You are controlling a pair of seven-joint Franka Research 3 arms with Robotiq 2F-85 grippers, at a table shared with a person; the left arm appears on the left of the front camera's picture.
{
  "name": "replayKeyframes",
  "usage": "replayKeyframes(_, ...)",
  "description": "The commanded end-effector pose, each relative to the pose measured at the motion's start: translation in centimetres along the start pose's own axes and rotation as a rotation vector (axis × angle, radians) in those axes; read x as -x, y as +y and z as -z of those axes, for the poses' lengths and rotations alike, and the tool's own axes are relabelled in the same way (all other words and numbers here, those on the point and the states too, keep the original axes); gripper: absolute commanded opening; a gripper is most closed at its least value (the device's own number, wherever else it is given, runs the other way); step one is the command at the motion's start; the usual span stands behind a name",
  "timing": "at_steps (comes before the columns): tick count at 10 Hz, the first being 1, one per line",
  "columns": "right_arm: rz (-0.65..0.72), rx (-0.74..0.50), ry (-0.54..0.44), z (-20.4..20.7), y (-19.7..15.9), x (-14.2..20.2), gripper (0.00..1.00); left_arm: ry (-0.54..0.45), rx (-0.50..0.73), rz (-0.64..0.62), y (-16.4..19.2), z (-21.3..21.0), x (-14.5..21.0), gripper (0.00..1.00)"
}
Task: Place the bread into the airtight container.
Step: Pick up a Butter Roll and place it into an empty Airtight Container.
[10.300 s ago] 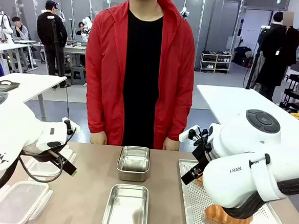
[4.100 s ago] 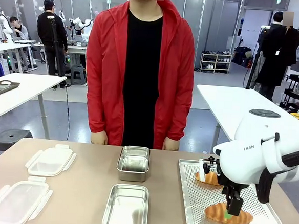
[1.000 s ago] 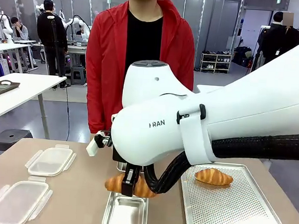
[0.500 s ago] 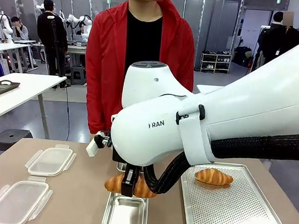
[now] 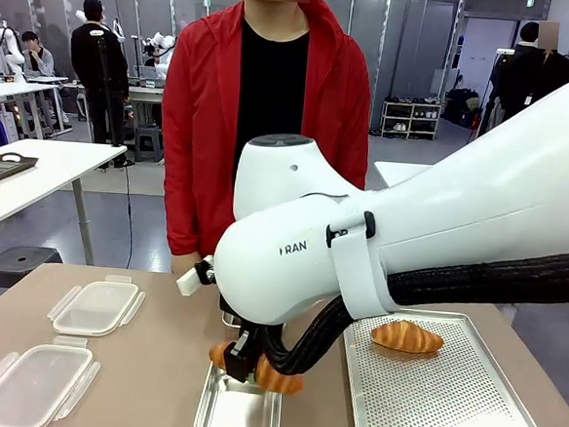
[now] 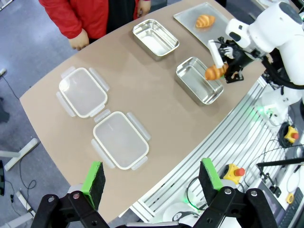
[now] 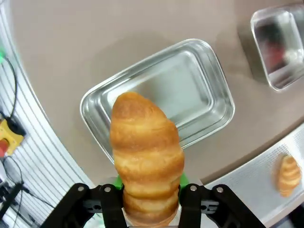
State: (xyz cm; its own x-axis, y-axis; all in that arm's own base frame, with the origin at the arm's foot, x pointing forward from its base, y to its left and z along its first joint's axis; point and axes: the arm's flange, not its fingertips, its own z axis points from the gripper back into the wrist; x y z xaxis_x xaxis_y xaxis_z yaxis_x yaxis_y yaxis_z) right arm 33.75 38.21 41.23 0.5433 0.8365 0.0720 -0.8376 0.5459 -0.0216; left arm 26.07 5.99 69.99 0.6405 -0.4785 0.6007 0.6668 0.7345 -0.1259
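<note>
Pincers first: my right pincer is squeezed tight on one bread, a croissant. It holds the bread low over the near metal box. The bread is not lying in the box. I cannot tell if it touches the rim.

The table is the biggest thing I see. The near metal box sits close to the table edge on my side, so there is little room there. Between the boxes and the lids the table top is bare, with lots of room to move. A person in a red jacket stands at the far edge.

Next comes one tray on my right, just beside the boxes.

I count two clear lids on my left, the far lid and the near lid. They lie flat, one behind the other.

I count two metal boxes. The far metal box is near the person.

I count two breads. The second bread lies on the tray at its far end.

My left pincer is spread wide and holds nothing. It hangs high over the table edge on my side, well apart from everything.
</note>
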Motion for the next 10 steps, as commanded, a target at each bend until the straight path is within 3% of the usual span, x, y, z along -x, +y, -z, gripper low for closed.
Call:
replayKeyframes(1, 0.307, -0.021, -0.007, 1.5, 0.7, -1.3, 0.37, -0.004, 0.009, 0.012, 0.0, -0.1, -0.1, 1.0)
replayKeyframes(3, 0.57, 0.043, 0.008, 3.5, -0.4, -1.5, 0.37, -0.004, 0.009, 0.012, 0.0, -0.1, -0.1, 1.0)
replayKeyframes(5, 0.729, 0.043, -0.021, 5.6, -0.9, -2.1, 0.37, -0.004, 0.009, 0.012, 0.0, -0.1, -0.1, 1.0)
replayKeyframes(9, 0.808, 0.018, -0.1, 7.2, -0.6, -2.7, 0.37, -0.004, 0.009, 0.012, 0.0, -0.1, -0.1, 1.0)
replayKeyframes(10, 0.814, 0.018, -0.095, 7.5, -0.6, -2.8, 0.47, -0.004, 0.009, 0.012, 0.0, -0.1, -0.1, 1.0)
